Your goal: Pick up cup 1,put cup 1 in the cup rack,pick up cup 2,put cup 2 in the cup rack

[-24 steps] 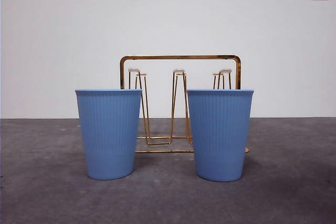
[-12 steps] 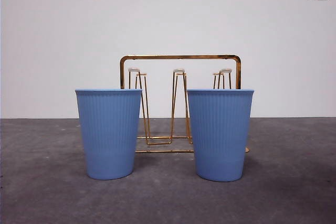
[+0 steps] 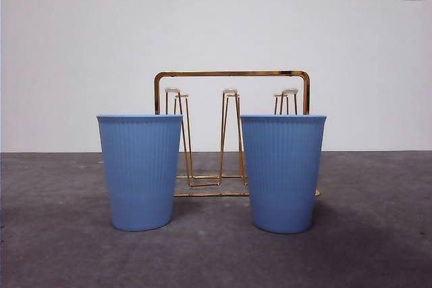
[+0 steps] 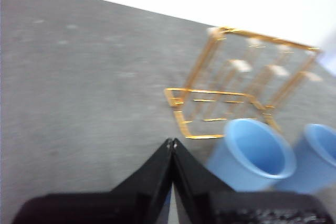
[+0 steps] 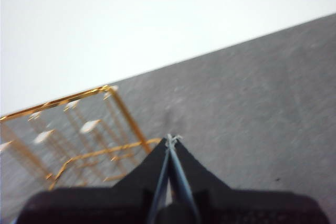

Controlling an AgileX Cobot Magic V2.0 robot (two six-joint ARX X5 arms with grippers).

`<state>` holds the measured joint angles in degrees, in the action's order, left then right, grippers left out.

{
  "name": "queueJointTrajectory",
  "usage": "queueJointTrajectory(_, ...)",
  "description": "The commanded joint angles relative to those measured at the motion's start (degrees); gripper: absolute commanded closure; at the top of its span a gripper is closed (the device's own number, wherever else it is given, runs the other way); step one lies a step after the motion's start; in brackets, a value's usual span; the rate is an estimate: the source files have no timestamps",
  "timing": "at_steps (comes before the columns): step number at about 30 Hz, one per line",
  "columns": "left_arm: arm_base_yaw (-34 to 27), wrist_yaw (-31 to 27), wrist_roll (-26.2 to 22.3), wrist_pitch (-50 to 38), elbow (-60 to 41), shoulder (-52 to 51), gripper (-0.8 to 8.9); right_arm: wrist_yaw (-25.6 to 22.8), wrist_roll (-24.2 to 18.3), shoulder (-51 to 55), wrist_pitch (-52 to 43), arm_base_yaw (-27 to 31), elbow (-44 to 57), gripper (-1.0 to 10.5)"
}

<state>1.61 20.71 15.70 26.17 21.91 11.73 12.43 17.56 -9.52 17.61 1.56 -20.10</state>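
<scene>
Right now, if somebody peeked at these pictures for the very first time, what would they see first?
Two big blue cups, one on the left of the front view and one on the right, stand upright on the grey table. Between and behind them stands the shiny gold cup rack, with nothing on its pegs. Both grippers, left and right, hang shut above the table, holding nothing.

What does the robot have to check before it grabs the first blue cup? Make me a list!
1. Both cups upright on the table: left cup and right cup stand with mouths up. Ok.
2. Cup rack standing behind the cups, its pegs bare. Ok.
3. Cups apart from each other, with a gap between them. Ok.
4. Left hand open enough to take a cup: shut, holding nothing. Not ok.
5. Right hand open: also shut, holding nothing. Not ok.
6. Whether the cups touch the rack: cannot tell; they overlap it in the front view.
</scene>
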Motion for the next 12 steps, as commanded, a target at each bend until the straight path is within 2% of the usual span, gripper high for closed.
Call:
queueJointTrajectory(1,-0.13,4.63,-0.98,1.55,4.11,1.86,8.20,4.35,-2.10,-4.17,4.48,-0.02,-5.88,9.6)
queueJointTrajectory(6,-0.13,9.86,-2.89,6.91,12.28,6.01,8.20,10.73,-10.47,-13.53,16.96,-0.02,-18.99,9.6)
queueJointTrajectory(12,-0.11,11.06,-7.50,16.81,22.14,10.10,8.20,16.52,-17.68,-23.06,29.22,-0.04,-32.70,9.6)
